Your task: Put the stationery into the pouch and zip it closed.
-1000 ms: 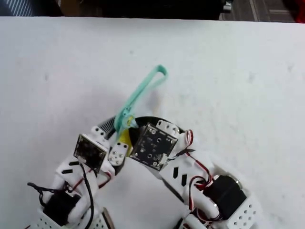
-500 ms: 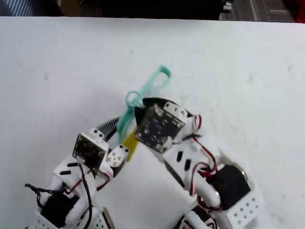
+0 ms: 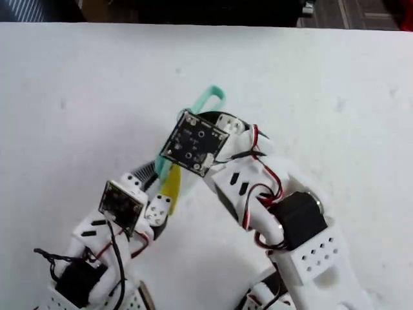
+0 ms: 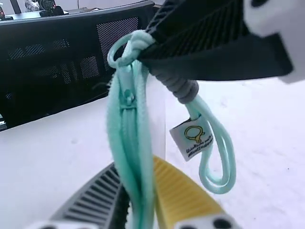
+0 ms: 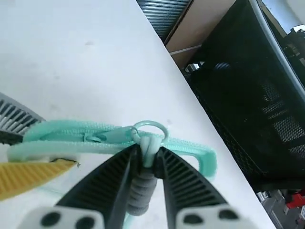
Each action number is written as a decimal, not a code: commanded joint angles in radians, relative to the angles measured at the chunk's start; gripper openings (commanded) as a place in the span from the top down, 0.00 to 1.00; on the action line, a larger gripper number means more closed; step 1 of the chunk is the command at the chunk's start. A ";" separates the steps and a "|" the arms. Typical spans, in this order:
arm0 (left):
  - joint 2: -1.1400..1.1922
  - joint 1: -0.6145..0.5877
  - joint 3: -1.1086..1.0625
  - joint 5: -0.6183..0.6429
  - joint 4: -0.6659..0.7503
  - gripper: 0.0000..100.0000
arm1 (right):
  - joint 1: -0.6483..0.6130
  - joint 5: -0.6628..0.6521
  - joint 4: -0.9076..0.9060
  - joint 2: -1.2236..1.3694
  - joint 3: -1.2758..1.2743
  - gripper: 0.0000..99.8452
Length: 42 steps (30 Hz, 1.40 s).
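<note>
Right gripper (image 5: 147,151): jaws clamped on pull cord (image 5: 149,142) at zip slider. Left gripper (image 4: 137,179): jaws closed on pouch (image 4: 131,143) edge. Pouch edge-up between both grippers, near middle of table (image 3: 310,97). Cord loop hangs free.

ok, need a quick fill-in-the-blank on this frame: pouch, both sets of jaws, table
1. The right arm's jaws are shut on the cord tied to the pouch's ____ pull.
2. The left arm's jaws hold the pouch between them: one is grey, the other ____.
3. The table under both arms is ____.

Missing words: zipper; yellow; white.
</note>
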<state>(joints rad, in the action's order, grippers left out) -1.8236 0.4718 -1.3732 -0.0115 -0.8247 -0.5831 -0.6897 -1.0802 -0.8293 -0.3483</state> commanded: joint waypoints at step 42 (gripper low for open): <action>-0.007 -0.001 0.081 -0.049 -0.068 0.98 | 0.099 0.160 -0.206 -0.206 -0.032 0.84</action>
<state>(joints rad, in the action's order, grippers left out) -1.8282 0.4780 -1.3364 -0.0483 -0.8922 -0.3851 -0.5992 -1.2152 -0.9459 -0.3698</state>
